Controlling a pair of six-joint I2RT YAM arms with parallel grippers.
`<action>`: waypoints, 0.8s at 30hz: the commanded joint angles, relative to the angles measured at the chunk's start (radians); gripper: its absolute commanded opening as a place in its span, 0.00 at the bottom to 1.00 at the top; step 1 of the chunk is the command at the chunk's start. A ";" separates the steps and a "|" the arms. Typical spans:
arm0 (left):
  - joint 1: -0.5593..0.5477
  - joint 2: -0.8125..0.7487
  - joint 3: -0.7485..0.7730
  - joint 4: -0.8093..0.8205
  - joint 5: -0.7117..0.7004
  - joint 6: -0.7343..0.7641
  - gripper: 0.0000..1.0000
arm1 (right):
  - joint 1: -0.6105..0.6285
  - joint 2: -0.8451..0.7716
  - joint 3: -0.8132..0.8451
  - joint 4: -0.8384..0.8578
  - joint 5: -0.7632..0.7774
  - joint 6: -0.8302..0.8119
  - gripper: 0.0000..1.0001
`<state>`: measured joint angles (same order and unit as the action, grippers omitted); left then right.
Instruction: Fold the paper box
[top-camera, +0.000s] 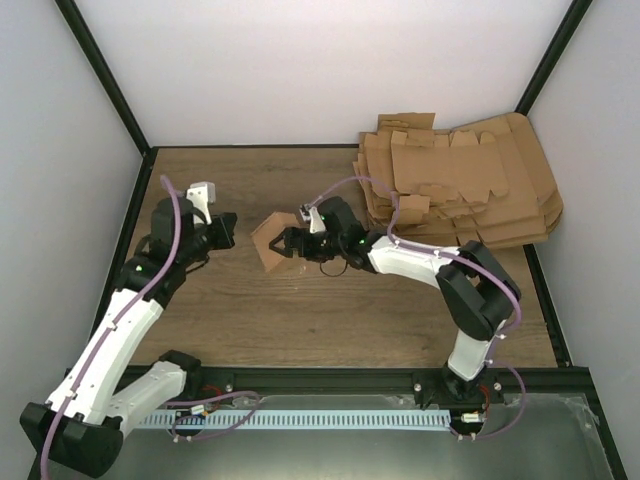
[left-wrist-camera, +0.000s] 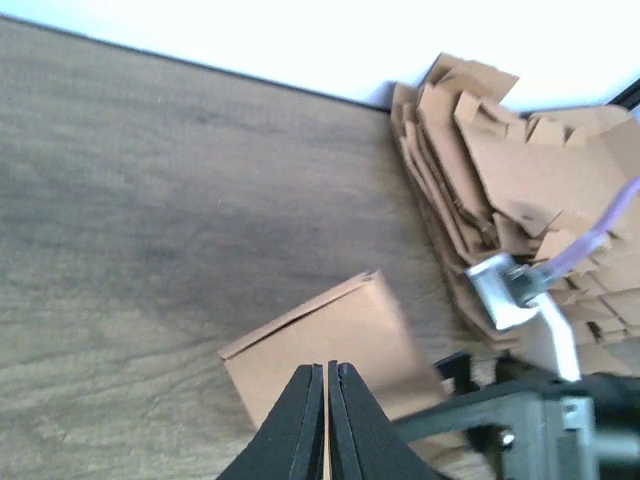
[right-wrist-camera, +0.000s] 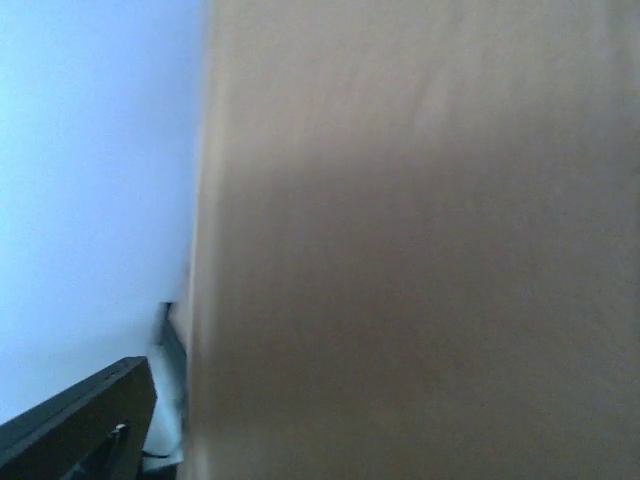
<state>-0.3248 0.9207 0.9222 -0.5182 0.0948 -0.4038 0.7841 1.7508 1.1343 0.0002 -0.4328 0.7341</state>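
Observation:
The paper box (top-camera: 269, 240) is a small brown folded box, tilted, near the middle of the wooden table (top-camera: 300, 310). My right gripper (top-camera: 287, 244) reaches in from the right, its fingers straddling the box's right side but not gripping it. Blurred brown cardboard of the paper box (right-wrist-camera: 420, 250) fills the right wrist view and hides one of that gripper's fingers. My left gripper (top-camera: 228, 232) hangs just left of the box, apart from it. In the left wrist view the left gripper (left-wrist-camera: 327, 368) is shut with nothing between its fingers, pointing at the paper box (left-wrist-camera: 330, 320).
A pile of flat brown cardboard sheets (top-camera: 460, 180) lies at the back right corner, also seen in the left wrist view (left-wrist-camera: 500, 150). White walls with black frame posts enclose the table on three sides.

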 joint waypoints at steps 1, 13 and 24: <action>0.006 -0.008 0.064 -0.046 0.021 0.023 0.04 | 0.014 0.061 -0.045 0.376 -0.224 0.386 1.00; 0.005 0.107 -0.052 -0.029 0.238 0.047 0.04 | -0.040 -0.197 -0.192 -0.065 0.114 0.053 0.96; 0.013 0.314 0.013 -0.005 -0.256 0.080 0.10 | -0.041 -0.321 -0.257 -0.048 0.092 -0.051 0.87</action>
<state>-0.3202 1.1606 0.8597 -0.5465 0.0429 -0.3462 0.7410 1.4689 0.8707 -0.0418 -0.3531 0.7391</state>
